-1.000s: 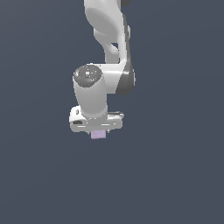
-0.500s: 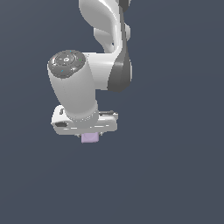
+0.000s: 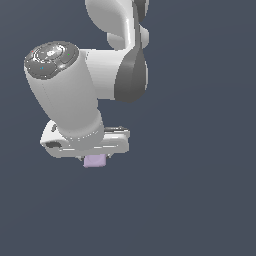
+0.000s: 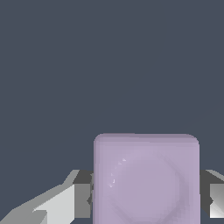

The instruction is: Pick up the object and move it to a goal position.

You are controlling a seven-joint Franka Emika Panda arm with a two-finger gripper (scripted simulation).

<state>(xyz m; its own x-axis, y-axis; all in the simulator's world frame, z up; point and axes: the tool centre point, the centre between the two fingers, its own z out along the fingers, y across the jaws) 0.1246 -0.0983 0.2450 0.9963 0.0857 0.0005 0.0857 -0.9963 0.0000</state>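
Observation:
The object, a small pale lilac cube (image 3: 94,160), hangs just under the white hand of the arm, only its lower part showing in the exterior view. My gripper (image 3: 94,158) is shut on it; the hand's wide body hides the fingers there. In the wrist view the cube (image 4: 146,179) fills the space between the two fingers (image 4: 82,199), which press on its opposite sides. The cube is held up in the air, with nothing touching it from below.
The arm's big white and grey links (image 3: 90,85) tower over the hand in the exterior view. Behind everything lies a plain dark blue-grey backdrop (image 3: 200,200). No goal marker shows.
The arm has come nearer to the exterior camera and shifted toward that view's left, carrying the cube with it. The grip on the cube is unchanged.

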